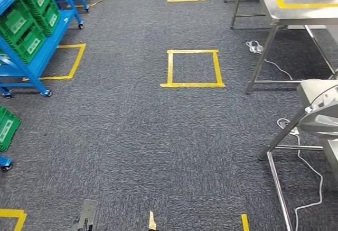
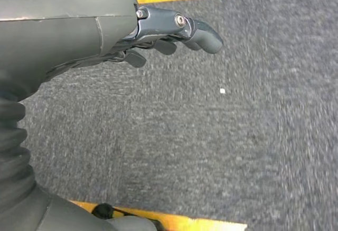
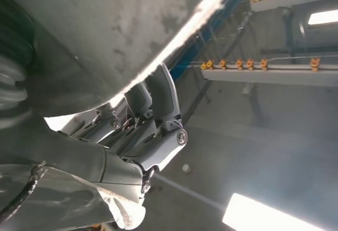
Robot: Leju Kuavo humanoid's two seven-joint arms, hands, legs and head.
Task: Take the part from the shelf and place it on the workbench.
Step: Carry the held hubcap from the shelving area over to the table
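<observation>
The part (image 3: 119, 25) is a large dull grey metal piece. My right hand (image 3: 147, 130) holds it from beneath, fingers curled up against its underside, with the ceiling behind. In the head view the pale grey part (image 1: 316, 89) shows at the right edge, beside the steel workbench (image 1: 294, 9) at the upper right. The blue shelf (image 1: 36, 56) with green bins (image 1: 28, 25) stands at the far left. My left hand (image 2: 167, 30) hangs over the grey carpet with its fingers stretched out and nothing in them.
A yellow tape square (image 1: 193, 84) marks the carpet ahead, with others farther off and by the shelf. A white cable (image 1: 259, 48) trails on the floor by the workbench legs. A second steel frame (image 1: 279, 183) stands at the lower right.
</observation>
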